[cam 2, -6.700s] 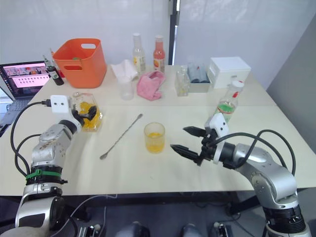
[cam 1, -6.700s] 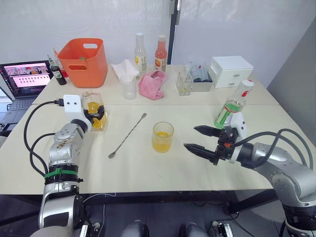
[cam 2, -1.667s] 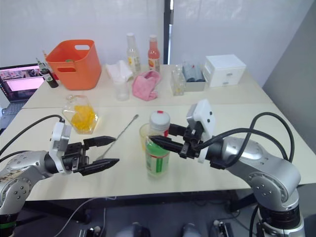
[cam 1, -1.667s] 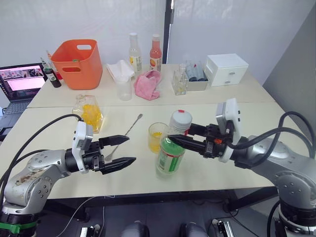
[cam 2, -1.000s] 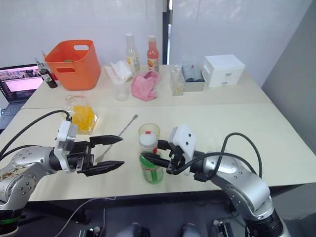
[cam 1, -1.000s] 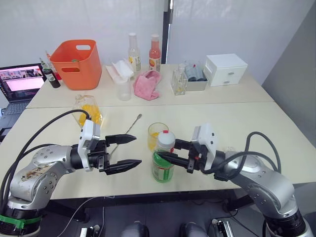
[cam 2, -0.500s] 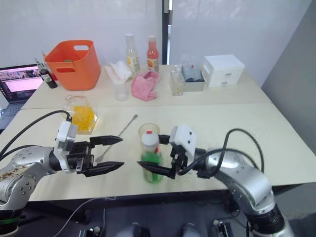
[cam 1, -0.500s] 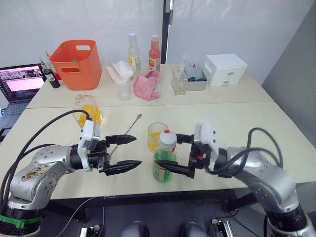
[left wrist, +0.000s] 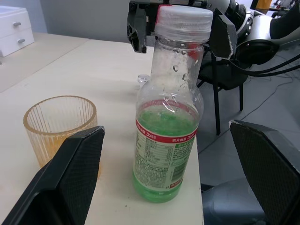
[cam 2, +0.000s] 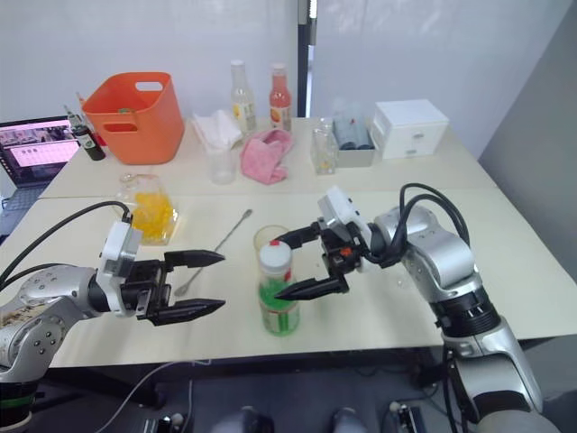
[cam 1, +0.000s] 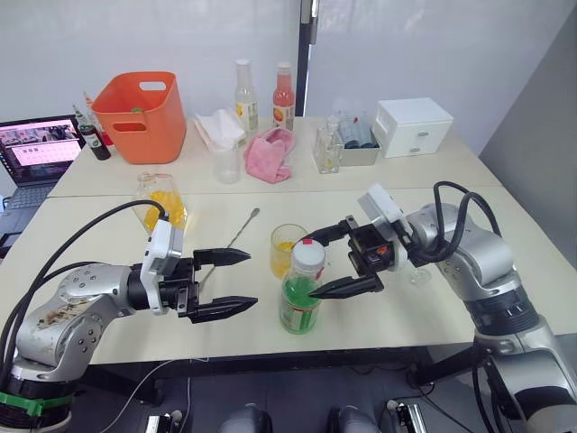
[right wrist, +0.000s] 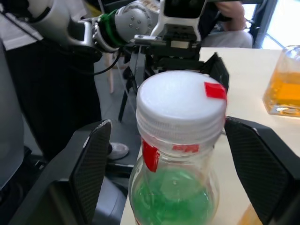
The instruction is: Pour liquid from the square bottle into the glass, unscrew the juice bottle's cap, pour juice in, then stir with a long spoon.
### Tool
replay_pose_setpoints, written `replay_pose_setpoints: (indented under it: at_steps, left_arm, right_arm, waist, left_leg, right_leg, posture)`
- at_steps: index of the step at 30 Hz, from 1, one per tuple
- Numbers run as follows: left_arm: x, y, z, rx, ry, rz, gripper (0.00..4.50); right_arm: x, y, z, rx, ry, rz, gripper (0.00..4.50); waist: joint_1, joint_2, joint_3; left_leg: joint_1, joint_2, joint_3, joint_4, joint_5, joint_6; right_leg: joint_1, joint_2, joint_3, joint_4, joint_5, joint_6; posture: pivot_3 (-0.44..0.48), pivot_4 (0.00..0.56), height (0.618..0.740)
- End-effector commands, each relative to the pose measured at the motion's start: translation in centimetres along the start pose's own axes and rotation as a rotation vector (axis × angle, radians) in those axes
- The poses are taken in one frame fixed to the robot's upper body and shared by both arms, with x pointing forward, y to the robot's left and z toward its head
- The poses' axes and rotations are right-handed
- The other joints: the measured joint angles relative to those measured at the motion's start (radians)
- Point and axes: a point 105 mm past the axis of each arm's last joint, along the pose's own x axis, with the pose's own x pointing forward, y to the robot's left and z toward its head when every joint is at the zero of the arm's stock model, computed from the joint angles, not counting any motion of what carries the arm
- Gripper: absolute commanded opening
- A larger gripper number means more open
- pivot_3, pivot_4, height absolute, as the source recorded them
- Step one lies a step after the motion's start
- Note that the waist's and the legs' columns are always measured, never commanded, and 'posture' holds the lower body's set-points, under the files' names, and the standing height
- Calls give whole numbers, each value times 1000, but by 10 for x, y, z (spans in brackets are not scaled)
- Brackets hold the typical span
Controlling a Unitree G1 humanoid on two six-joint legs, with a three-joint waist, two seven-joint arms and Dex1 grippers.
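Note:
The juice bottle [cam 1: 300,290] stands upright on the table near the front edge, green juice in its lower half and its white cap [cam 1: 309,256] screwed on. My right gripper [cam 1: 308,268] is open, one finger on each side of the cap, a gap showing on both sides in the right wrist view. My left gripper [cam 1: 253,279] is open to the left of the bottle, pointing at it. The glass [cam 1: 288,249], holding a little orange liquid, stands just behind the bottle. The long spoon [cam 1: 236,236] lies left of the glass. The square bottle [cam 1: 160,200] stands at the far left.
Along the back stand an orange basket [cam 1: 149,113], a laptop [cam 1: 41,149], two tall slim bottles [cam 1: 243,90], a measuring cup [cam 1: 225,162], a pink cloth [cam 1: 273,152], a small square bottle [cam 1: 327,153] and a white drawer box [cam 1: 413,126].
My right gripper let go of the juice bottle, leaving it standing on the table, then rose from the bottle's body to cap height with its fingers wide. The left gripper barely moved.

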Motion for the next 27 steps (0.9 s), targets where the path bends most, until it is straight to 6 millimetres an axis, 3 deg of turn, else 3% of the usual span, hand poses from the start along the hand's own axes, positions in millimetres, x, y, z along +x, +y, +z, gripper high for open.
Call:
replay_pose_setpoints:
  at_steps: [1,3,11,18,27]
  left_arm:
    - [-4,-6,10,30,4,-11,4500]
    - [-6,-8,11,29,14,-9,4500]
    - [-10,-11,12,21,30,4,4500]
    - [-10,-13,11,20,34,16,4500]
    - [-11,-6,12,41,24,41,4500]
  right_arm:
    - [4,-2,4,-80,14,70,3986]
    - [6,-4,3,-94,13,94,3986]
    - [7,-4,9,-89,-26,148,1710]
    - [7,-1,14,-70,-66,161,1711]
    - [2,24,37,0,-81,-116,1711]
  waist:
    - [-3,0,0]
    - [-3,0,0]
    - [-5,0,0]
    - [-5,0,0]
    - [1,0,0]
  left_leg:
    - [0,0,0,0,0,0]
    - [0,0,0,0,0,0]
    - [0,0,0,0,0,-1]
    - [0,0,0,0,0,-1]
    - [-1,0,0,0,0,-2]
  right_leg:
    - [0,0,0,0,0,0]
    - [-1,0,0,0,0,0]
    - [-1,0,0,1,0,0]
    - [-1,0,0,0,0,0]
    - [-1,-1,0,1,0,0]
  posture:
    - [0,150,713]
    - [0,150,713]
    - [0,150,713]
    - [0,150,713]
    - [0,150,713]
